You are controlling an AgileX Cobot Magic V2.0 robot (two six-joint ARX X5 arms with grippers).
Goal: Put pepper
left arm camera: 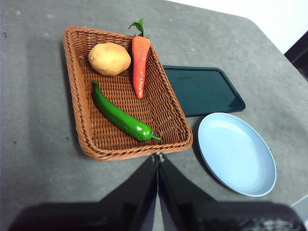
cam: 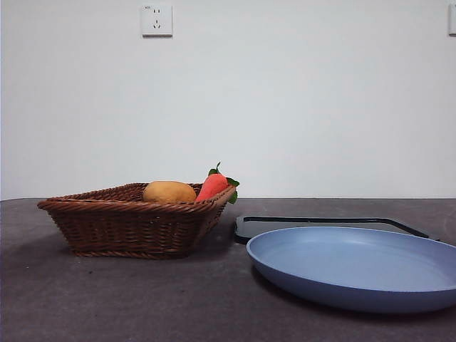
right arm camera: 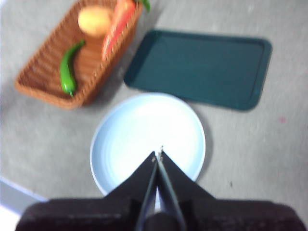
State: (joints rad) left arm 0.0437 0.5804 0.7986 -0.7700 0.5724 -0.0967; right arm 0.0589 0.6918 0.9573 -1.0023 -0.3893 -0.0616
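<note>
Pepper: the green pepper (left arm camera: 120,117) lies flat on the floor of the wicker basket (left arm camera: 77,110), slantwise, its stem end close to the basket's near rim; from the front view it is hidden behind the basket wall.
Neighbours in the basket: a potato (left arm camera: 109,58) and a carrot (left arm camera: 140,65) sit toward the basket's far end, the carrot's tip near the pepper's middle but apart from it.
Beside the basket: a dark green tray (left arm camera: 202,89) and a light blue plate (left arm camera: 237,153), both bare.
Left gripper (left arm camera: 157,156): jaws pressed together, holding nothing, hovering just outside the basket's near rim.
Right gripper (right arm camera: 159,153): jaws closed, nothing between them, above the plate.
Risk, grip: the pepper's skin looks glossy and its body round and tapering, so a pinch off its thick middle could squirt it sideways.
Risk, basket: the woven wall stands high beside the stem end; a jaw coming down there could catch the rim and drag the light basket.
Risk, destination: the task names no goal; tray or plate is unclear.
Textures: ribbed wicker, smooth matte plate, shallow rimmed tray.
</note>
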